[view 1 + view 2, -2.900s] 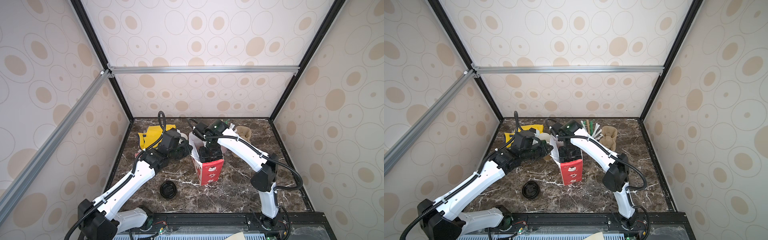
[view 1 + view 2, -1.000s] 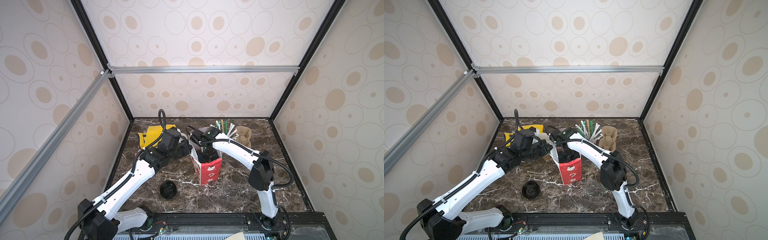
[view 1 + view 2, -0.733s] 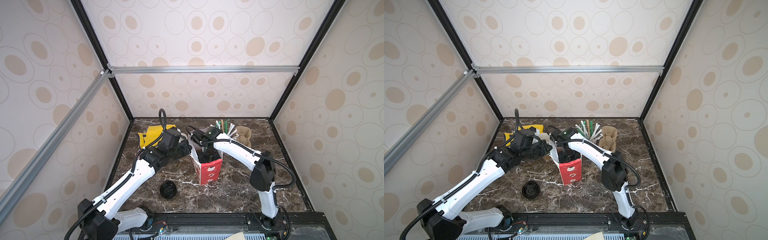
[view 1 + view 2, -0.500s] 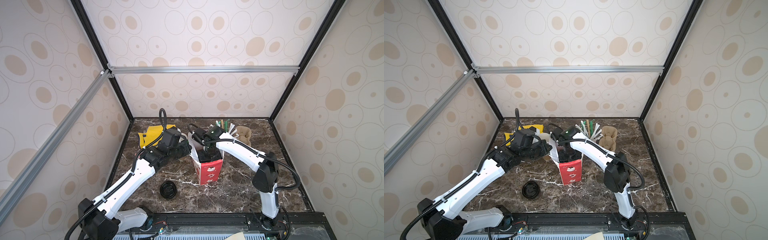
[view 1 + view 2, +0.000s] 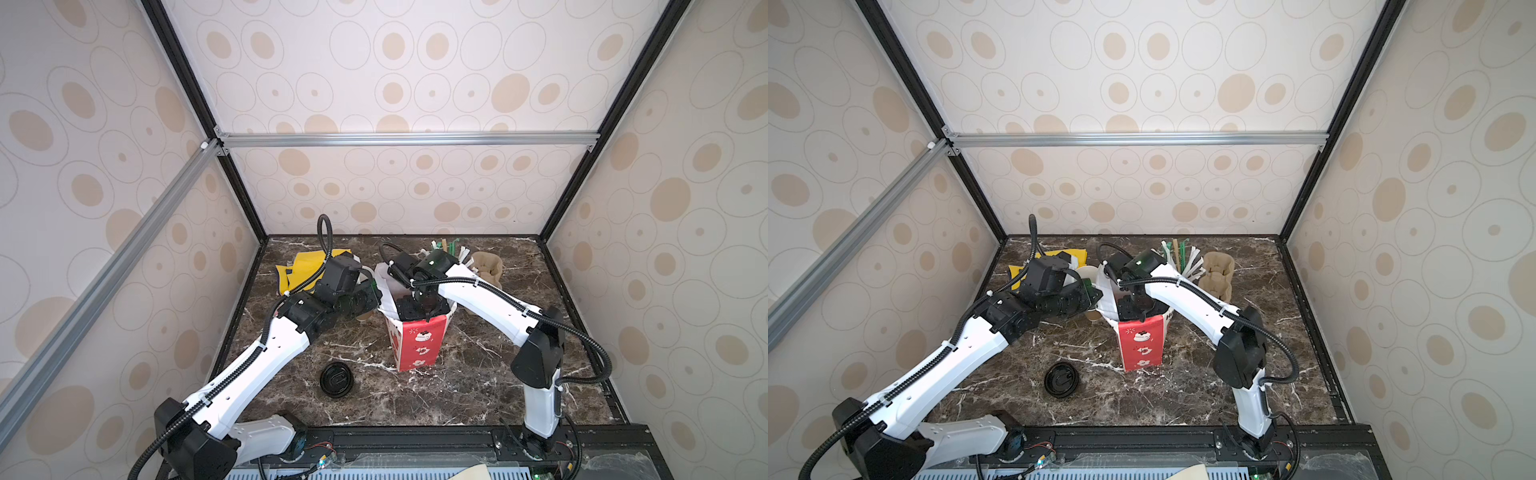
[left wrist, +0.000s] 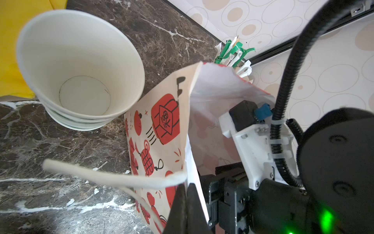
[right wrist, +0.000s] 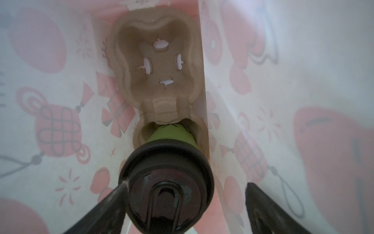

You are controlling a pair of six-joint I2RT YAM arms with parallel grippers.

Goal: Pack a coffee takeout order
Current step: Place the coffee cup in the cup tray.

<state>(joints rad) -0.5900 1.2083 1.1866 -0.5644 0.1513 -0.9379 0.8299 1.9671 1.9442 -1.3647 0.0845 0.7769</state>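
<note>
the bag [image 5: 417, 347] stands upright at mid-table with its mouth open. the left gripper [image 6: 185, 195] is clamped on the bag's rim, just beside the point where the cord handle [image 6: 111, 178] attaches. the right arm reaches down into the mouth from above.

inside the bag, the tray [image 7: 159, 60] lies at the bottom. the cup [image 7: 172, 133] sits upright in one tray pocket, green side visible below the black lid [image 7: 168, 172]. the other pocket shows its slotted floor. the right gripper [image 7: 186, 184] hangs over the lid with its jaws spread wider than the lid. one finger [image 7: 109, 204] is at the lid's edge; contact cannot be confirmed. the other finger [image 7: 263, 202] stands clear. the cup is released.

the napkin [image 5: 303, 264] lies on the table at the back left, outside the bag, behind the left arm. a cup stack [image 6: 81, 71] stands just beside the bag on the left gripper's side. a lone lid [image 5: 336, 379] lies on the table in front, apart from the bag. straws [image 5: 1177, 253] and spare trays [image 5: 1217, 272] stand at the back, behind the right arm.
</note>
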